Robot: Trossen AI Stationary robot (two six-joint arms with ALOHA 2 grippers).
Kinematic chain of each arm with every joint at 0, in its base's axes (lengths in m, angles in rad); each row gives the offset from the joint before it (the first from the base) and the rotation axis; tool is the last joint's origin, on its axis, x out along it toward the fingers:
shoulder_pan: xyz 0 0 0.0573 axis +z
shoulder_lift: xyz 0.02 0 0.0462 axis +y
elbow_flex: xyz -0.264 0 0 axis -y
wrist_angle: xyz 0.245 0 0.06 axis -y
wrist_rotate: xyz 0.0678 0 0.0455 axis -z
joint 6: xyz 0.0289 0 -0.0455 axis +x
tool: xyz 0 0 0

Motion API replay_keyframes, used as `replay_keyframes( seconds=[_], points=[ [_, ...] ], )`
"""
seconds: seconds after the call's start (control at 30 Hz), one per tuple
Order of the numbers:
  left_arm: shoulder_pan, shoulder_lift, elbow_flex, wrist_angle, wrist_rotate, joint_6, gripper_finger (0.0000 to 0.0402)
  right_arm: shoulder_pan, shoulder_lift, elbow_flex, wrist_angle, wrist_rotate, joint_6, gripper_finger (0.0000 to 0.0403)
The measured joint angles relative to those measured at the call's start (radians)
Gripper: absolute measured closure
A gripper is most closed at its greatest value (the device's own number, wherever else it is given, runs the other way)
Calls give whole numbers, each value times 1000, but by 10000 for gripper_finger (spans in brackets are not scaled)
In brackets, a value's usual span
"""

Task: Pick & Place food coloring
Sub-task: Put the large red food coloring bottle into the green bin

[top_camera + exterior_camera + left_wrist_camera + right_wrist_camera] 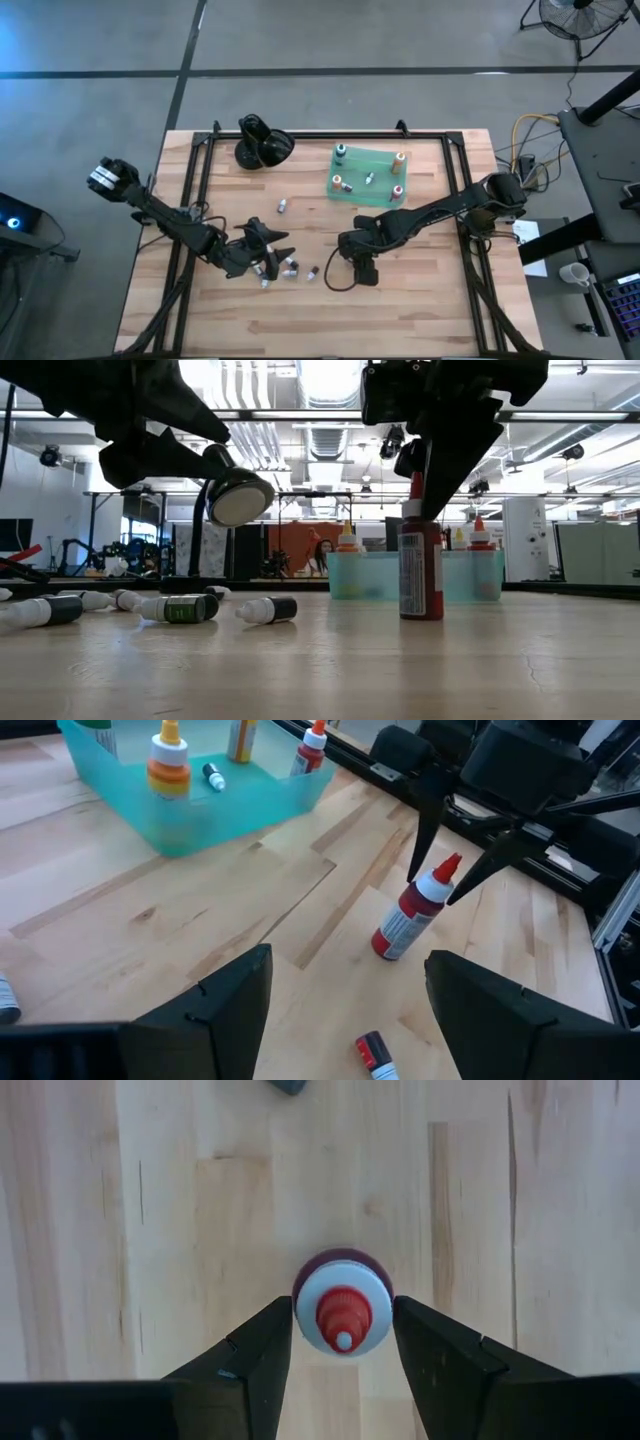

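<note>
1. My right claw (342, 1342) hangs straight over the red food coloring bottle (342, 1312), which stands upright on the wooden table (150, 1230), its red cap pointing up between my two fingers (250, 1355).

2. The fingers stand apart, one on each side of the bottle's white shoulder. In the right wrist view they look just beside it or barely touching; I cannot tell whether they press it yet.

3. The bottle's long axis is vertical, in line with my approach, so I judge the next move turns on closing level across the neck and lifting straight up, with no tilt.

4. In the low view the bottle (421, 560) rests on the table with its base down, so it is not yet lifted.

5. The teal tray (372, 190), already holding several bottles, lies near, toward the table's far side from my right claw (362, 268).

6. My left claw (270, 243) waits open over the scattered small bottles (285, 268) lying on their sides; the right arm is plainly the nearer one to the red bottle.
</note>
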Motion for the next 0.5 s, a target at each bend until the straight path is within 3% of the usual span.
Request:
replay_keyframes(
  seconds=[0.5],
  points=[
    [10, 0, 0, -4, 0, 1, 165, -2, 7, 0, 30, 49, 12, 234]
  ],
)
